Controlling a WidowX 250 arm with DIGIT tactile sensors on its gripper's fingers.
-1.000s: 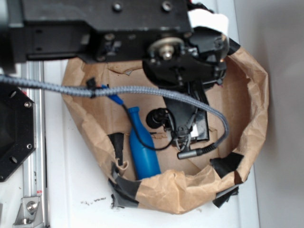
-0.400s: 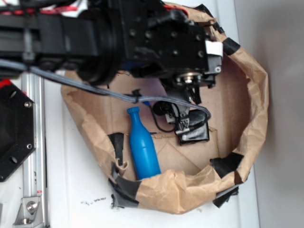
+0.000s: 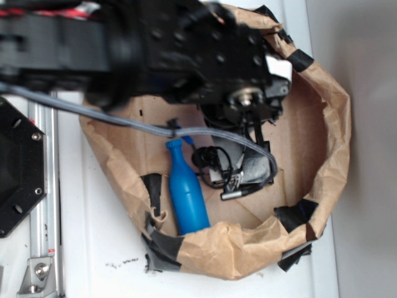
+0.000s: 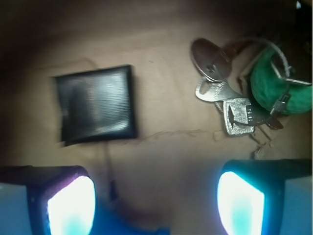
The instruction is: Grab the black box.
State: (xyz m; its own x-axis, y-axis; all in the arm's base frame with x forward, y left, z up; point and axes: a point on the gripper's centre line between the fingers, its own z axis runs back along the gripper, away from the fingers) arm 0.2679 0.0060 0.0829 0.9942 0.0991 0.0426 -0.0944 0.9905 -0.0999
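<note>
The black box [image 4: 96, 104] lies flat on the brown paper floor, glossy and square, in the upper left of the wrist view. My gripper [image 4: 156, 203] is open, with its two lit fingertips [image 4: 71, 205] at the bottom edge. The box sits ahead of the gap and off to the left, touching neither finger. In the exterior view the box [image 3: 257, 169] shows only partly, under the arm's cable and the gripper's body.
A blue bottle [image 3: 188, 194] lies left of the box, and its blue end [image 4: 132, 226] shows low between my fingers. A bunch of keys [image 4: 226, 100] with a green fob [image 4: 271, 85] lies to the right. Crumpled paper walls [image 3: 335, 124] ring the floor. A black hexagonal plate [image 3: 18, 167] stands outside on the left.
The arm has swung lower and to the right over the paper basin, and its cable now drapes across the box. The box and the bottle have stayed in place.
</note>
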